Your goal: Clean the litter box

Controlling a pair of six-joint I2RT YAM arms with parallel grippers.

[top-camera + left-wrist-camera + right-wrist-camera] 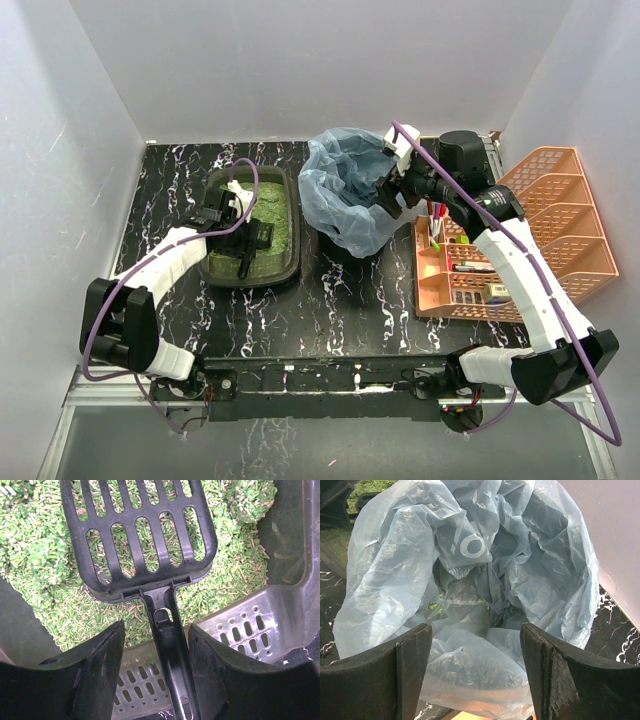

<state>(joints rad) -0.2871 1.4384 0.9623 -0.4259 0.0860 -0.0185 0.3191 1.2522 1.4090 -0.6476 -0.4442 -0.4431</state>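
1. The black marble-patterned table (330,320) is carrying everything; both arm bases are sitting at its near edge.
2. An orange slatted organiser (560,200) is lying at the right side, with pens and small items in its near compartments.
3. A round bin lined with a translucent blue bag (345,195) is standing at the back centre, between the organiser and the litter box.
4. The litter box (292,215), a dark olive-green tray, is sitting left of the bin and just beside it, holding green pellet litter (45,555).
5. The right gripper (476,630) is hovering over the bag's mouth, fingers spread wide, pinching nothing.
6. The left gripper (155,635) is reaching into the litter box, jaws part-spread and straddling the handle of a black slotted scoop (145,587). The handle is touching one finger, and a gap is showing at the other.
7. The scoop head is resting on the litter.
8. A few green pellets (434,607) are lying deep in the bag.
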